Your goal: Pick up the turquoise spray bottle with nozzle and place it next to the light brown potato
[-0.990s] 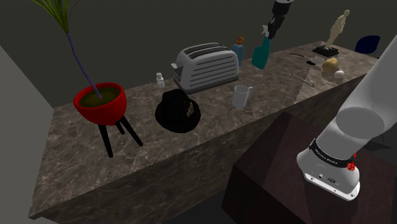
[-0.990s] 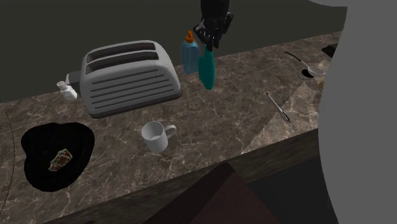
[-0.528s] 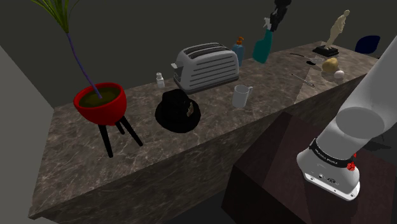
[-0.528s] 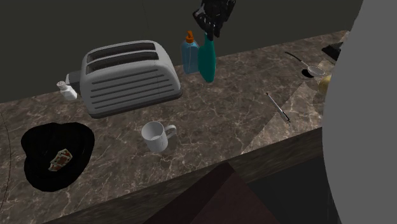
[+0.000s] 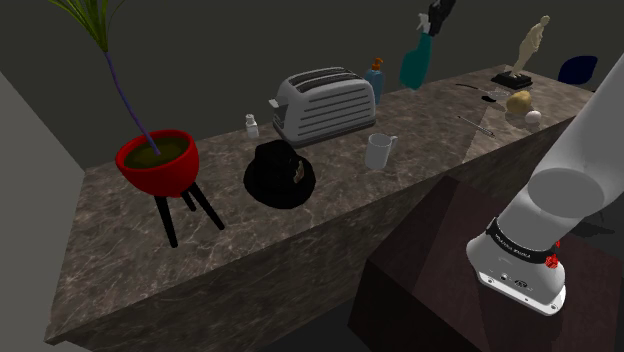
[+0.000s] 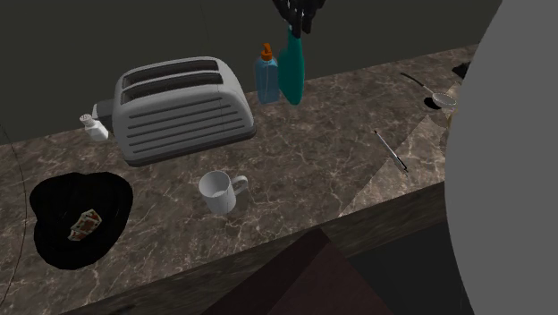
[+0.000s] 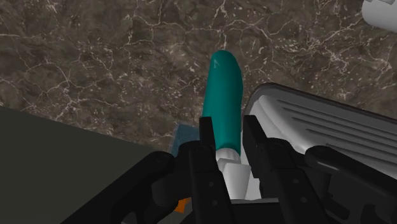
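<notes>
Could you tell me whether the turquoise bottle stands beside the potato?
No, the spray bottle hangs in the gripper jaws, far from the potato.

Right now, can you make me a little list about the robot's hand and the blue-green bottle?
holder: gripper, shut on the turquoise spray bottle
bottle pose: hanging base-down, in the air over the counter
nearest things: blue bottle with orange cap, toaster
goal: potato, lying farther along the counter, toward the shoulder view's right
job: not yet placed
</notes>
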